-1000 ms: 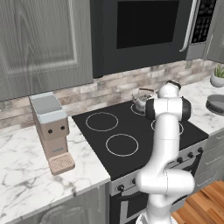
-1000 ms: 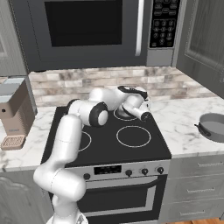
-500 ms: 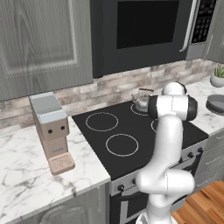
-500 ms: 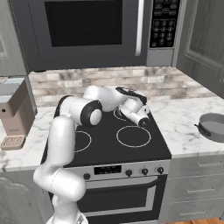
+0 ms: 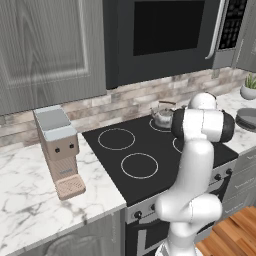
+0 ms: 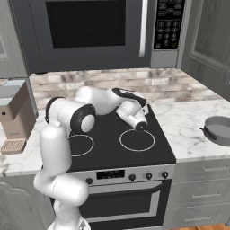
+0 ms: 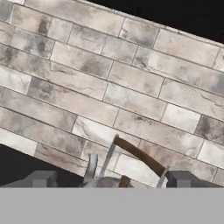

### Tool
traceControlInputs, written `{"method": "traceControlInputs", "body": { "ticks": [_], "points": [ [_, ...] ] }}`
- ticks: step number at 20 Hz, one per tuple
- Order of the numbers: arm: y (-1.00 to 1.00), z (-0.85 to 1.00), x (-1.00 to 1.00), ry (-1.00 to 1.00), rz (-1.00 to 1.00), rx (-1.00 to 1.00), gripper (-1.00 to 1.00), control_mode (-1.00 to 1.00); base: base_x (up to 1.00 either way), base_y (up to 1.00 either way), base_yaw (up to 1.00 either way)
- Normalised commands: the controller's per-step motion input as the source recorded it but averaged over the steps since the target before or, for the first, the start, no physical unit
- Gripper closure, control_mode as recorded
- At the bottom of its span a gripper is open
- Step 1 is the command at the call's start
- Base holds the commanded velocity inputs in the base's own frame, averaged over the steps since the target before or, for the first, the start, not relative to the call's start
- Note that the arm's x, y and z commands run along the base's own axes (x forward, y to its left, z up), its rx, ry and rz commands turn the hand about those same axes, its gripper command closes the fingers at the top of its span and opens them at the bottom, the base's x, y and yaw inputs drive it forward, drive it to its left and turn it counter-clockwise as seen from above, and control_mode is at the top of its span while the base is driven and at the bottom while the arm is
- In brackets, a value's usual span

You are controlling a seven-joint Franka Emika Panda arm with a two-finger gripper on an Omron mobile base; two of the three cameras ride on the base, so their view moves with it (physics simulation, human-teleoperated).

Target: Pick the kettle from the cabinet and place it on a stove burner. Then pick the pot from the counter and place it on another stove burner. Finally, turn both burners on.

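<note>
The silver-grey kettle (image 5: 162,116) stands upright on the back right burner of the black cooktop (image 5: 150,150). In the hand view its brown arched handle (image 7: 140,155), lid knob and spout rise at the bottom, just beyond my gripper (image 7: 111,180). The gripper is open, its fingertips (image 7: 41,178) wide apart and holding nothing. In the right base view my wrist covers the kettle. The wide grey pot (image 6: 218,130) rests on the marble counter (image 6: 188,119) right of the stove. White burner rings (image 6: 137,139) at the front are bare.
A coffee machine (image 5: 57,150) stands on the counter left of the stove. A microwave (image 5: 165,35) hangs over the cooktop, with a grey cabinet (image 5: 45,45) beside it. Stove knobs (image 6: 132,176) line the front panel. A small plant (image 5: 248,87) sits at the far right.
The hand has drawn back from the kettle toward the front of the stove, and the elbow has swung right. The kettle has stayed on its burner.
</note>
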Motion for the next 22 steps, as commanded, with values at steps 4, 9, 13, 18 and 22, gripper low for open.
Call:
{"method": "traceControlInputs", "body": {
  "ticks": [4,9,13,18,22],
  "points": [
    [0.13,0.47,-0.44,-0.18,0.00,-0.16,-1.00,-1.00,0.00,0.00,0.00],
    [0.04,0.50,-0.34,-0.12,0.00,-0.14,-1.00,-1.00,0.00,0.00,0.00],
    [0.00,0.52,-0.41,-0.01,-0.01,-0.14,-1.00,-1.00,0.00,0.00,0.00],
    [0.00,0.52,-0.49,0.00,-0.02,-0.16,-1.00,-1.00,0.00,0.00,0.00],
    [0.00,0.48,-0.60,0.01,-0.06,-0.17,-1.00,-1.00,0.00,0.00,0.00]
  ]
}}
